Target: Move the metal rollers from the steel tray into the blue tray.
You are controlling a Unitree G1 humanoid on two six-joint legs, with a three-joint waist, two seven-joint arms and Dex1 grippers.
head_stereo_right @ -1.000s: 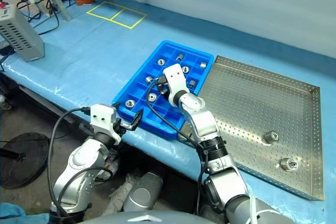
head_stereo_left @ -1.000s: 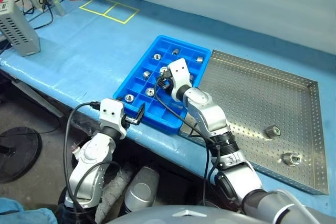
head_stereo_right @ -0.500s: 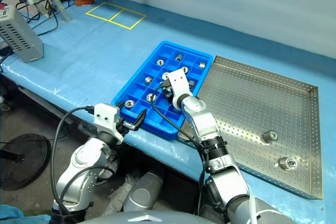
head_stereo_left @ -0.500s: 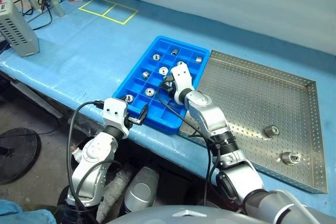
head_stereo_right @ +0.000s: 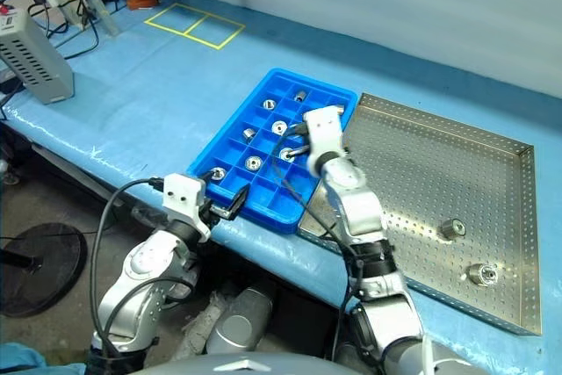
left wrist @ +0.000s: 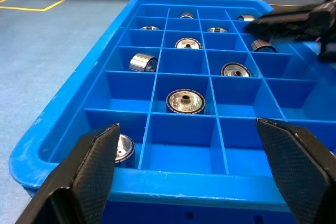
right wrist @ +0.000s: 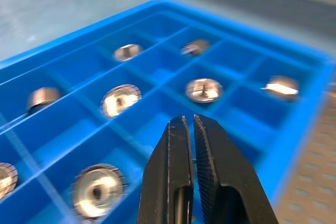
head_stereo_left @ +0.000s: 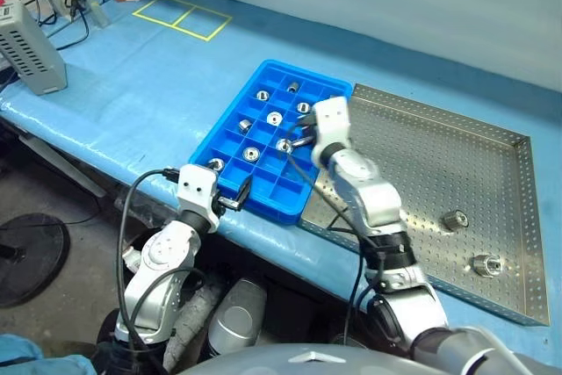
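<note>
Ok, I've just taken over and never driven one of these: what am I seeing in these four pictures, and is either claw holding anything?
Two pictures look down from the robot's head; the other two sit on its wrists, looking along each claw's black fingers. On the blue-covered bench lie the blue tray, its compartments holding several metal rollers, and beside it the steel tray, with two rollers left. The right gripper hangs above the blue tray, fingers shut on nothing. The left gripper is open and empty at the blue tray's near edge. A grey box stands far left.
</note>
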